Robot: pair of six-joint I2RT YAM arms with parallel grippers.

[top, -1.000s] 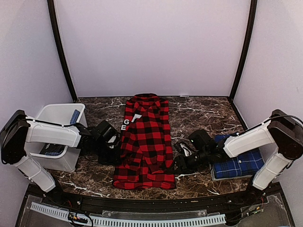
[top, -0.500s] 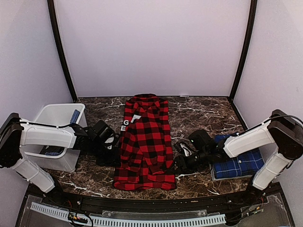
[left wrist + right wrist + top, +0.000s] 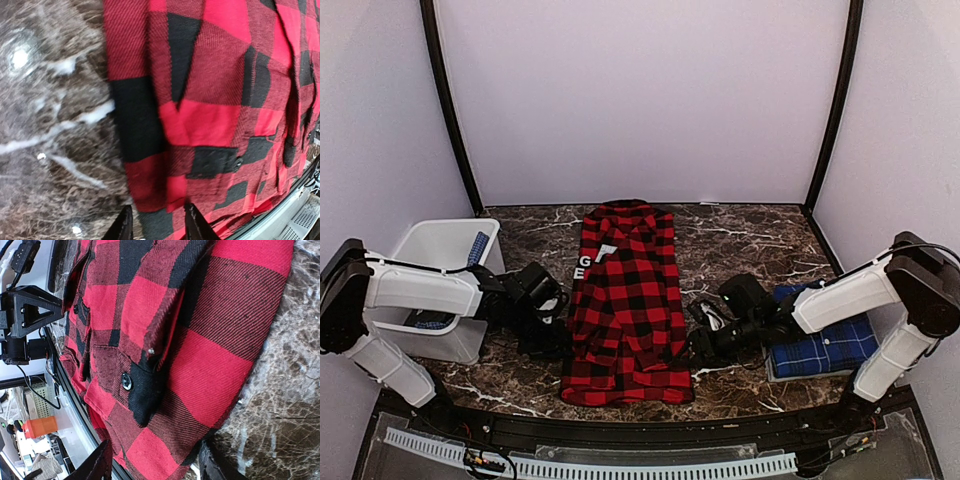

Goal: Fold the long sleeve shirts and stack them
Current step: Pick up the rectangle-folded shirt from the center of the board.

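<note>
The red-and-black check shirt (image 3: pixel 625 300) lies folded lengthwise into a long strip in the middle of the marble table (image 3: pixel 740 235), collar at the far end. My left gripper (image 3: pixel 552 335) is low at the strip's left edge near the hem. In the left wrist view (image 3: pixel 157 231) it is open, its fingertips (image 3: pixel 123 227) straddling the shirt's (image 3: pixel 215 100) edge. My right gripper (image 3: pixel 702 335) is at the strip's right edge. In the right wrist view (image 3: pixel 155 467) it is wide open over the shirt's (image 3: pixel 200 340) edge. The blue plaid shirt (image 3: pixel 825 350) lies folded at the right.
A white bin (image 3: pixel 430 232) stands at the left edge with blue plaid cloth (image 3: pixel 477 245) in it. The right arm reaches across the folded blue shirt. Pale walls enclose the back and sides. A black rail runs along the near table edge.
My left gripper has moved nearer along the shirt's left edge, toward the hem. The hem has shifted slightly. The right arm has barely moved.
</note>
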